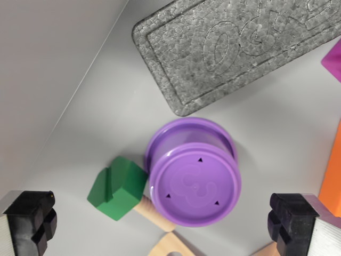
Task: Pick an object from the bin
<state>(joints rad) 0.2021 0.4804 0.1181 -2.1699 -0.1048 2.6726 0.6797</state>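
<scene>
1. Purple cup (194, 173) sits upside down on the grey bin floor (96, 138), with its flat bottom facing up at the camera.
2. It lies between the two jaws, a bit nearer the jaw on the wrist view's right.
3. The gripper (170, 226) is wide open and holds nothing. One black fingertip (32, 218) shows low at the wrist view's left and the other sits low at the wrist view's right.
4. The cup does not touch either jaw.
5. Three tiny black triangles and a raised curly shape mark the bottom of the cup.
6. A green block (117, 186) lies just beside the cup, between it and the jaw on the wrist view's left. A wooden peg (154, 213) sticks out from under the block and reaches the cup's edge.
7. A pale wooden piece (170, 246) peeks in at the bottom edge, between the jaws.
8. A grey metal slab (240, 48) lies past the cup, far from the jaws, near the top.
9. An orange thing (333, 170) shows at the edge above the jaw on the wrist view's right.
10. A small purple corner (333, 58) pokes in higher up on that same side.
</scene>
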